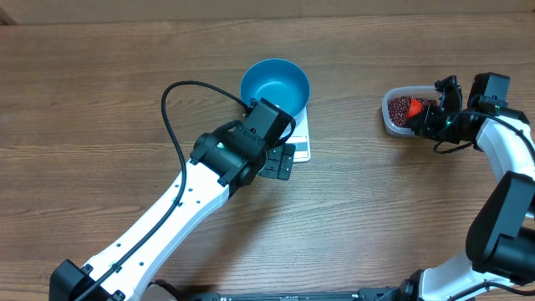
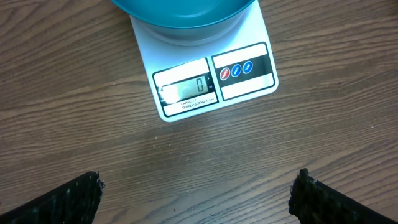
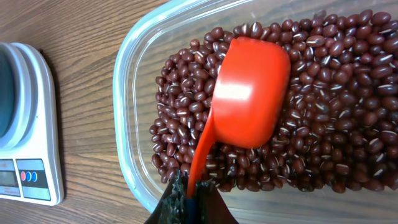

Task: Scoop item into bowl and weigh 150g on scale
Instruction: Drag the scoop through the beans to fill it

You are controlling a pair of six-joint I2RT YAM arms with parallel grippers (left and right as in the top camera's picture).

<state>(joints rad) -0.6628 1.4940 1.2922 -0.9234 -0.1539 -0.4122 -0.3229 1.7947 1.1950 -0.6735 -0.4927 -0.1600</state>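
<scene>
Right gripper (image 3: 189, 200) is clamping the red scoop (image 3: 252, 93) by its handle, cup resting on the beans (image 3: 336, 124) in the clear tub (image 3: 132, 74), right of the scale (image 2: 144, 43). Left gripper (image 2: 198, 186) is hovering spread wide, empty, near the scale under the blue bowl (image 1: 274, 84).

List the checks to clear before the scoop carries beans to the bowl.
1. The bowl sits on the scale: ok.
2. The display reads zero: ok.
3. The right tool is shut on the scoop handle: ok.
4. The scoop is loaded: cannot tell; no beans show on its visible face.
5. The left tool is clear of the bowl: ok, open and empty.
</scene>
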